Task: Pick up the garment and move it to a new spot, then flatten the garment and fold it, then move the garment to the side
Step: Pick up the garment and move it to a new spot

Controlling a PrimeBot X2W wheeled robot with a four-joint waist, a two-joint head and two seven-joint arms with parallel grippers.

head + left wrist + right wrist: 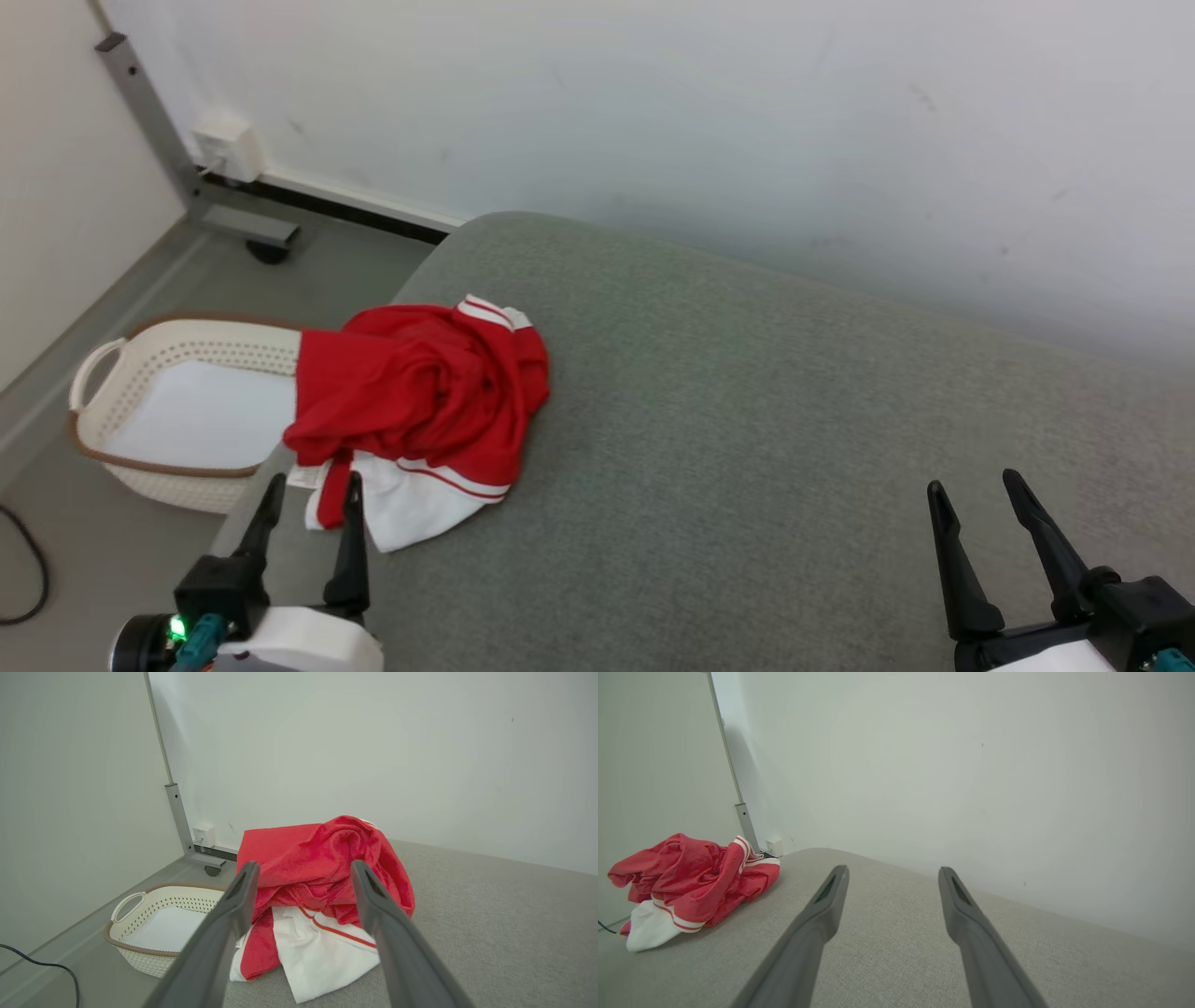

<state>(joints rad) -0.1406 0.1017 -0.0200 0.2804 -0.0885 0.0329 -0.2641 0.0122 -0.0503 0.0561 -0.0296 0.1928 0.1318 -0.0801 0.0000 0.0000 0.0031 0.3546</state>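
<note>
Red-and-white crumpled cloth garment [420, 401] left unlifted at grey upholstered surface's [747, 420] left edge; pick-up step in hand, jaws apart on dark two-fingered left gripper [314, 480] and right gripper [975, 482]; called for the left advancing, pinching cloth.

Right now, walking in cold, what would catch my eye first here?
The crumpled red and white garment, bunched at the left end of the grey cushioned surface. Next, the cream basket on the floor beside that end, and the left tool, open, pointing at the garment's near edge.
</note>
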